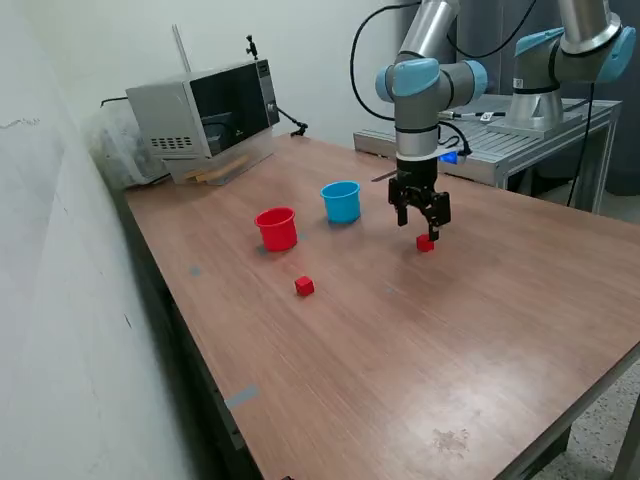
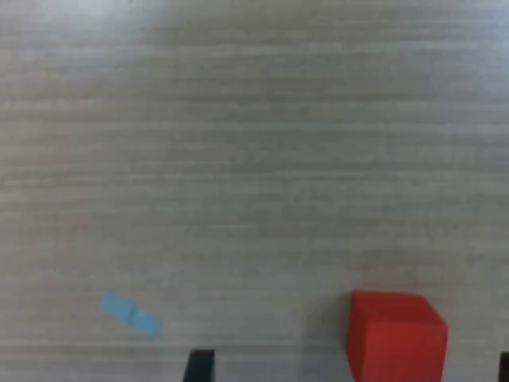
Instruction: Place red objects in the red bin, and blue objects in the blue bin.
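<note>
Just above the red cube (image 1: 425,243) beside the blue bin (image 1: 341,201), my pincer (image 1: 424,229) hangs spread and empty (centre over it, then descend straight).

On the table (image 1: 480,330), the two bins stand near each other around the middle, one bin (image 1: 277,228) at 8 o'clock of the other bin (image 1: 341,201). One cube (image 1: 304,286) lies at 5 o'clock of the first bin, while a second cube (image 1: 425,243) lies well apart at 2 o'clock of the first cube, just under the gripper (image 1: 419,222). A microwave (image 1: 205,113) sits at the table's far corner, at 11 o'clock of both bins.
</note>
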You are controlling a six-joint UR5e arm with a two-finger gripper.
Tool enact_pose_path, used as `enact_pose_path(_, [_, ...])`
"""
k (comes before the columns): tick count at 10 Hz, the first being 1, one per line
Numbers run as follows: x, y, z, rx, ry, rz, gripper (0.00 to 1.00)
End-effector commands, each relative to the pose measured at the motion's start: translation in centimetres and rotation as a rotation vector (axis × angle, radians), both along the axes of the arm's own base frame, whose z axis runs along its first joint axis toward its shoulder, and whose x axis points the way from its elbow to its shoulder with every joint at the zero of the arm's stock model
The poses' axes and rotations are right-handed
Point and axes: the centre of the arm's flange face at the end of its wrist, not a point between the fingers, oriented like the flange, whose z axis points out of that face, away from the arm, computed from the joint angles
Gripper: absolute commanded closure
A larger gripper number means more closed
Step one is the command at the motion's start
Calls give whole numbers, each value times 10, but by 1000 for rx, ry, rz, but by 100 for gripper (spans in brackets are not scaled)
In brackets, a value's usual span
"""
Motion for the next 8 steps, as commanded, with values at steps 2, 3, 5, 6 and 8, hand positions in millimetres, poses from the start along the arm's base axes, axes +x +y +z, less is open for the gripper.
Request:
enact_pose_path(2, [12,-7,-7,-13,-14,12,0])
enact_pose_path(3, [12,-8,-6,-12,-11,27,0])
enact_pose_path(5, [10,-16,-2,-14,4,43,0])
enact_pose_path(6, [8,-16,-1,-15,7,43,0])
enact_pose_path(8, [9,-16,-1,-16,6,43,100])
